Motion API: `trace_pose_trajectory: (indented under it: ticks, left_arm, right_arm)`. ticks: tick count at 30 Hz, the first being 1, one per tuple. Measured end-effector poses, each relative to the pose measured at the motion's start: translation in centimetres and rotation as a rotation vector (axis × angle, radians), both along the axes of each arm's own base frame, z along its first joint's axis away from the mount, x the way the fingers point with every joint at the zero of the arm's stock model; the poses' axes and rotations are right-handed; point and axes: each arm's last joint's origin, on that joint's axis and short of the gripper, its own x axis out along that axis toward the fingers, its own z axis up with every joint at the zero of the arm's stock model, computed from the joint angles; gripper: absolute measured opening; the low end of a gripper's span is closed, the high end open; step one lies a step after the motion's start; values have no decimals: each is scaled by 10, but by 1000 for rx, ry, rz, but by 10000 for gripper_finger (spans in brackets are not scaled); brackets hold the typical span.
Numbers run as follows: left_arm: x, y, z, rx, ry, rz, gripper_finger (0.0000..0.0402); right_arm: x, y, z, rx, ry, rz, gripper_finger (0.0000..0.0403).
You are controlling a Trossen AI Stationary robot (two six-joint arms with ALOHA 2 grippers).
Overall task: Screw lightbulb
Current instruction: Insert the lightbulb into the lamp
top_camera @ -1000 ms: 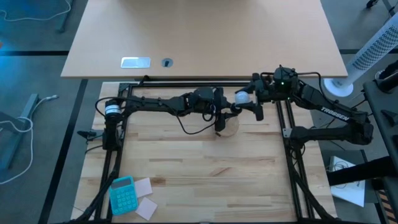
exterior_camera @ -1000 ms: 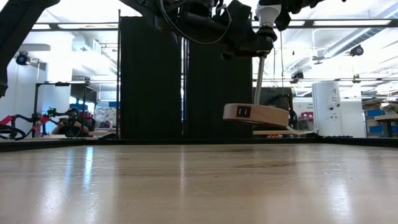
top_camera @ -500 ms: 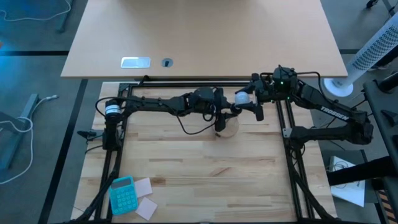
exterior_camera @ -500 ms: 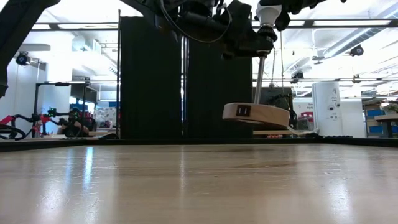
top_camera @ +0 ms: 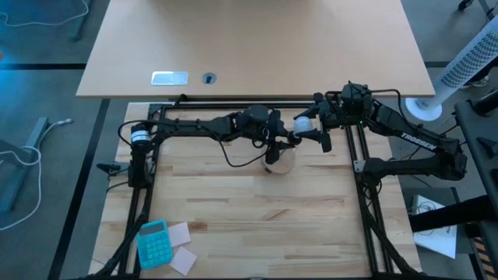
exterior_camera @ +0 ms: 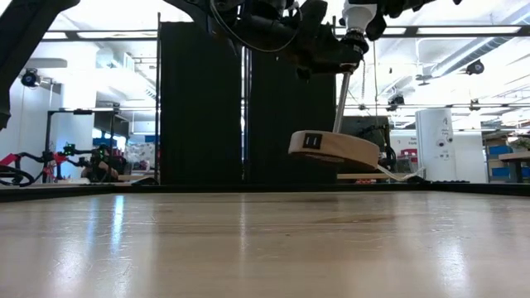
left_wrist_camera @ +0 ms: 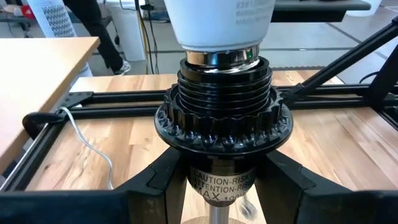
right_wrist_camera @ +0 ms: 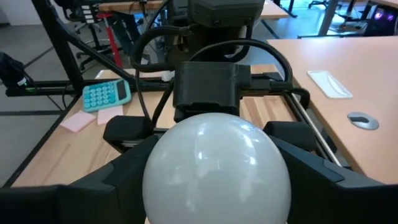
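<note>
The white lightbulb [top_camera: 302, 123] stands neck-down in the black socket [left_wrist_camera: 222, 118] of a lamp stand, its metal thread showing just above the socket's rim. A thin post [exterior_camera: 341, 99] runs down from the socket to a round wooden disc [exterior_camera: 335, 149], which hangs tilted above the table. My left gripper [top_camera: 286, 138] reaches in from the table's left and is shut on the socket. My right gripper [top_camera: 310, 124] comes from the right and is shut on the bulb's globe [right_wrist_camera: 216, 165]. My left gripper pinches the socket's lower barrel [left_wrist_camera: 221, 182], below the ribbed collar, between its two fingers [left_wrist_camera: 155, 183]. They come nearly level from the table's left, across the upright socket. The stand hangs lifted clear, its post leaning and its disc tilted. My right gripper holds the bulb's round globe [right_wrist_camera: 186, 143] between its two fingers [right_wrist_camera: 118, 180], one on each side. They come from the table's right, slanting slightly down. The bulb is off the table, globe up, its neck in the socket.
A black cable [top_camera: 241, 159] loops from my left arm above the boards. A teal calculator [top_camera: 152, 241] and pink notes [top_camera: 180, 249] lie at the near left corner. Black frame rails [top_camera: 233, 103] border the wooden table, with a tan desk [top_camera: 257, 47] beyond.
My left gripper has turned at the wrist without shifting place. The stand has tipped: its wooden disc now tilts and has swung a little toward the table's left, while the socket end has stayed under the bulb. Both grippers have kept their hold.
</note>
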Motion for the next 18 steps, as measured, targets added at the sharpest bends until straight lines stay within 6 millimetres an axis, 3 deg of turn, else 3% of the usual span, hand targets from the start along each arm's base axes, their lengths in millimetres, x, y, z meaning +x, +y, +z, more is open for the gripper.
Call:
trace_pose_trajectory:
  ticks: [18]
  left_arm:
    - [-3,13,0,38,27,211,144]
  right_arm:
    - [9,-12,-5,18,37,-250,267]
